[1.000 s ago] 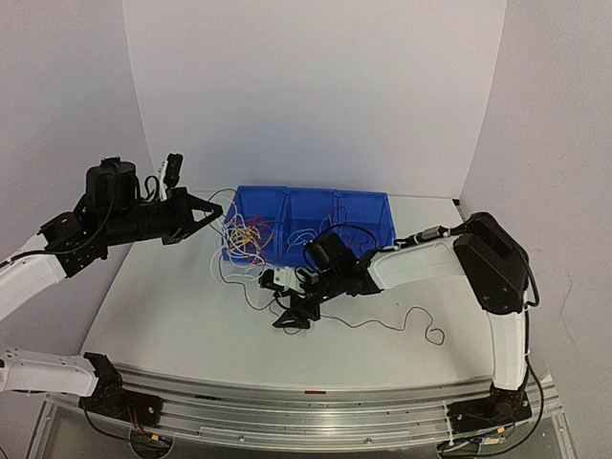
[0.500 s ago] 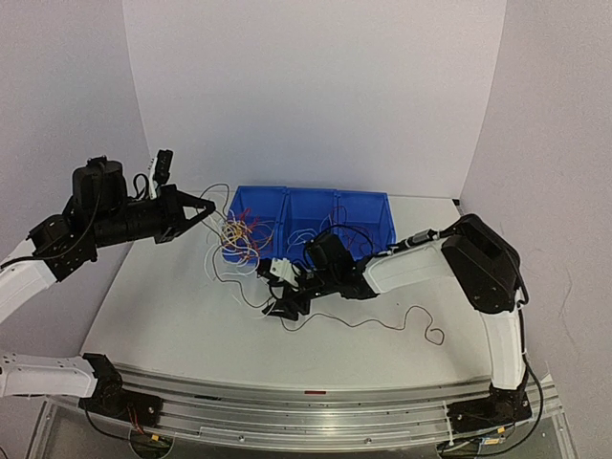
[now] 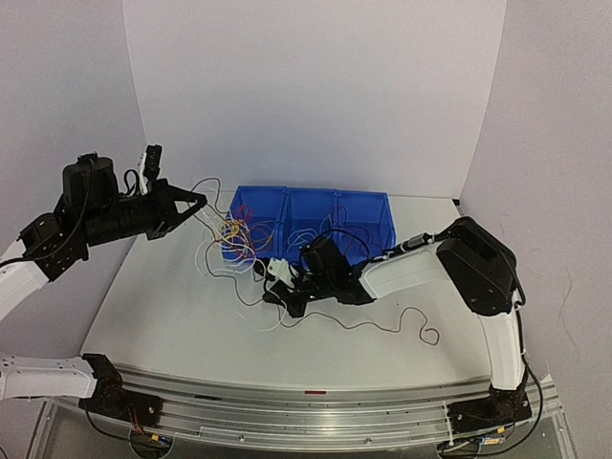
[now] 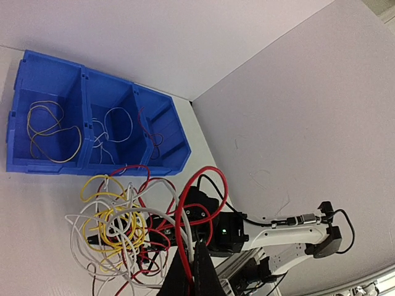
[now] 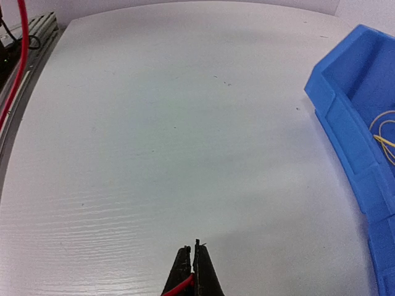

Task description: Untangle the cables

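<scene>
A tangle of red, white and yellow cables (image 3: 234, 235) hangs from my left gripper (image 3: 202, 202), which is raised left of the blue bin and shut on a red and a white strand. In the left wrist view the same tangle (image 4: 117, 227) dangles beyond that gripper (image 4: 199, 248). Low over the table in front of the bin, my right gripper (image 3: 272, 295) is shut on a red cable (image 5: 180, 286) that shows between its closed tips (image 5: 193, 251). White strands trail from the tangle down to the table beside it.
A blue three-compartment bin (image 3: 368, 202) stands at the back; its compartments (image 4: 62, 166) hold a yellow, a white and a red cable. Its corner (image 5: 345, 135) lies behind and to the left of my right gripper. A thin dark wire (image 3: 421, 332) loops over the table at the right.
My right gripper has closed on a red cable and shifted slightly left. My left gripper has risen and drawn back left, lifting and stretching the tangle.
</scene>
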You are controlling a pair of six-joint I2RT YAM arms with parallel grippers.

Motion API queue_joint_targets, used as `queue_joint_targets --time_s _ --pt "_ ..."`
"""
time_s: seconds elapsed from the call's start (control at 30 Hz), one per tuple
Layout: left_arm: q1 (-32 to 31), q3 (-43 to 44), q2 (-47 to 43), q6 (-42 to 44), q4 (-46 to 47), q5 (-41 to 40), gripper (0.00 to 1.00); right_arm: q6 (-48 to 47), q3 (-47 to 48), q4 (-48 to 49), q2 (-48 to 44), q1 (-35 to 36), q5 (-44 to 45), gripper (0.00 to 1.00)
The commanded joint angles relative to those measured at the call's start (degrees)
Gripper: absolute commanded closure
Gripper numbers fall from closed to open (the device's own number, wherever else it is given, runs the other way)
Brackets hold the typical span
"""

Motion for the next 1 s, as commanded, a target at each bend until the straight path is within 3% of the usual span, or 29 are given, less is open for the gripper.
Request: queue_joint_targets --time_s 0.0,0.13,0.23,0.33,0.47,0.6,0.73,0.97 --pt "0.01 1.30 -0.79 -3.05 -9.08 -15.25 1.00 11.26 -4.61 0.11 -9.20 -0.31 21.24 1.00" --pt "0.05 -2.60 1.87 -8.34 -16.60 -27.26 1.00 19.00 -13.06 -3.75 -20.74 -2.13 33.74 1.00" --pt "0.14 -6.27 5.07 -14.69 -19.54 -30.82 1.00 21.23 -20.85 -5.25 -30.12 -3.62 44.82 1.00" --pt "0.10 -9.18 9.18 -18.03 -21.64 -32.62 1.00 24.82 -24.75 -14.38 -40.16 -7.83 51.89 1.00" --pt "0.21 -9.45 13.55 -21.81 -28.25 -35.90 1.00 34.14 -28.18 -27.66 -54.34 -20.96 47.35 1.00" --pt "0.27 -12.08 13.14 -23.52 -28.10 -36.24 1.00 32.16 -28.05 -34.07 -62.49 -27.79 48.63 1.00" --pt "0.33 -14.16 11.72 -21.09 -23.50 -34.29 1.00 30.67 -24.52 -39.37 -63.97 -30.16 45.80 1.00" --pt "0.27 -17.58 9.44 -11.46 -11.00 -26.64 1.00 30.36 -12.34 -47.09 -60.35 -30.16 27.91 1.00"
